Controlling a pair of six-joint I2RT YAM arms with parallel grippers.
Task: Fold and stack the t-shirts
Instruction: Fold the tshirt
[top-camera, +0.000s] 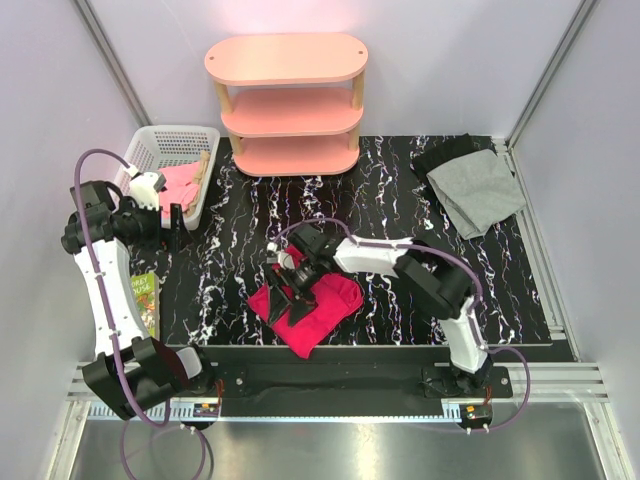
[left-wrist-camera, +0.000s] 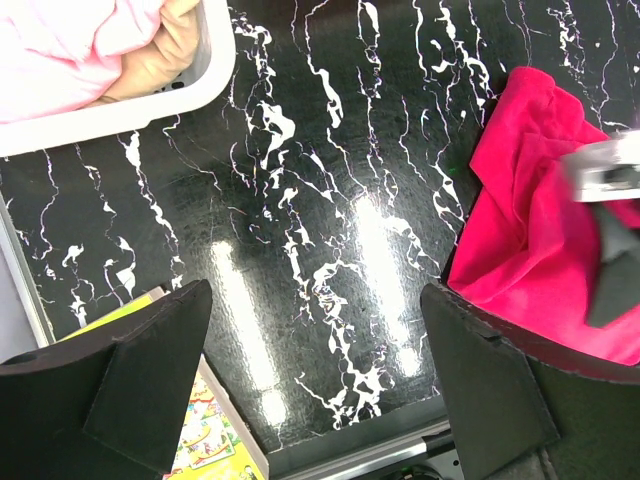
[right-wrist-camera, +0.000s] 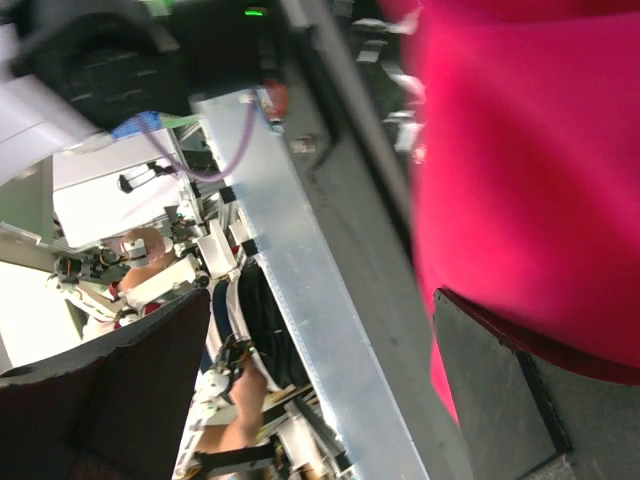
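Red t-shirt (top-camera: 335, 298) lies crumpled on the black marbled tabletop (top-camera: 400, 210), near the front edge, approx centre, between the two arm bases. Grey t-shirt (top-camera: 482, 190) is well apart from it at the far right corner, folded into a rectangle, partly over a dark cloth (top-camera: 440, 155).

R pincer (top-camera: 288, 300) hangs over the red shirt's left part, jaws wide apart. In the right wrist view one finger (right-wrist-camera: 500, 395) sits in front of the red cloth (right-wrist-camera: 530, 180). Can't tell whether it touches; nothing is clamped between the jaws.

L pincer (top-camera: 175, 232) is off to the left, just beside the white basket (top-camera: 150, 138), jaws also wide apart, nothing between them. Left wrist view looks down on bare tabletop, w/ the basket rim (left-wrist-camera: 120, 115) top left, pink cloth (left-wrist-camera: 60, 50) inside it, and a colourful booklet (left-wrist-camera: 212, 432) at the bottom near the left finger (left-wrist-camera: 150, 380).

Pink 3-tier shelf (top-camera: 287, 60) stands at the far edge, centre.
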